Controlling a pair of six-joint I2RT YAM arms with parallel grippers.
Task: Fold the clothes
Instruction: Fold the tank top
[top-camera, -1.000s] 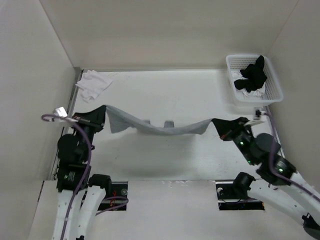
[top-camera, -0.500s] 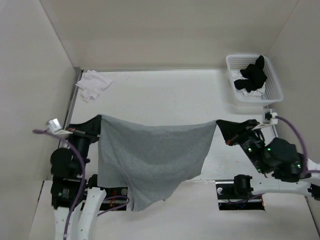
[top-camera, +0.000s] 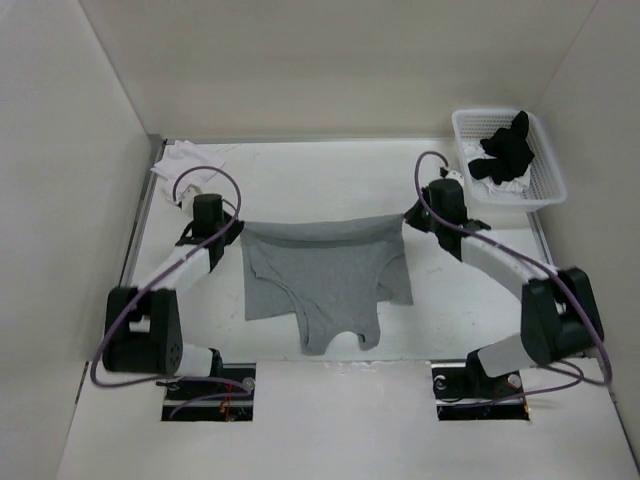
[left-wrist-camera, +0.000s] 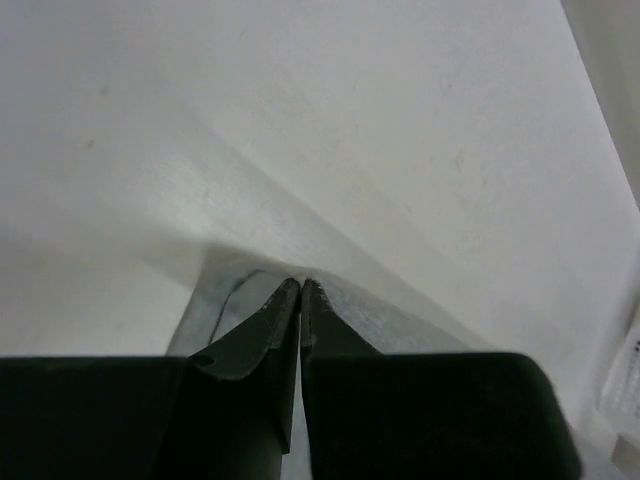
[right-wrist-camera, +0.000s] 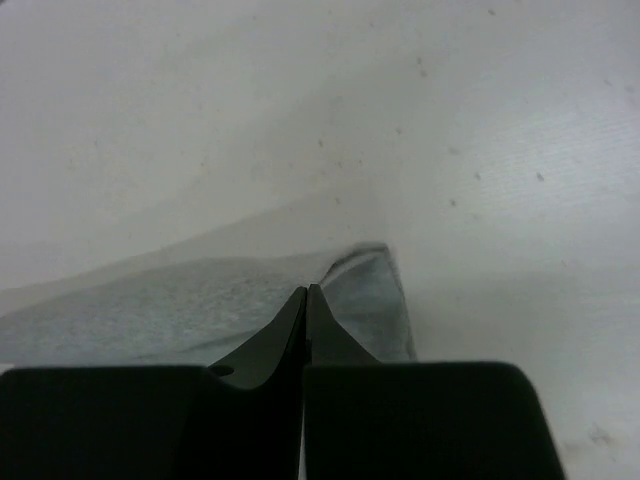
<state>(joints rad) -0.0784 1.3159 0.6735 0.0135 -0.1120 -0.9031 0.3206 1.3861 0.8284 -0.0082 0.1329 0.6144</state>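
Now both grippers are pinched tight on the grey tank top (top-camera: 325, 275). The left gripper (top-camera: 237, 227) holds its far left corner. The right gripper (top-camera: 406, 217) holds its far right corner. That pulls the far edge straight between them. I think they hold it this way so the top spreads out flat before it gets folded. The rest of the top lies in the middle of the table (top-camera: 330, 175), with the neck hole and straps pointing to the near side. The near left part looks a bit doubled over, so it is not all smooth yet.

Counting: two arms, two grippers, one grey top. One small white cloth (top-camera: 185, 165) sits at the far left corner, well apart from the top. One white basket (top-camera: 505, 198) sits at the far right, with one black garment (top-camera: 505, 145) in it. I think they sit at the edges so they do not get mixed up with the top.
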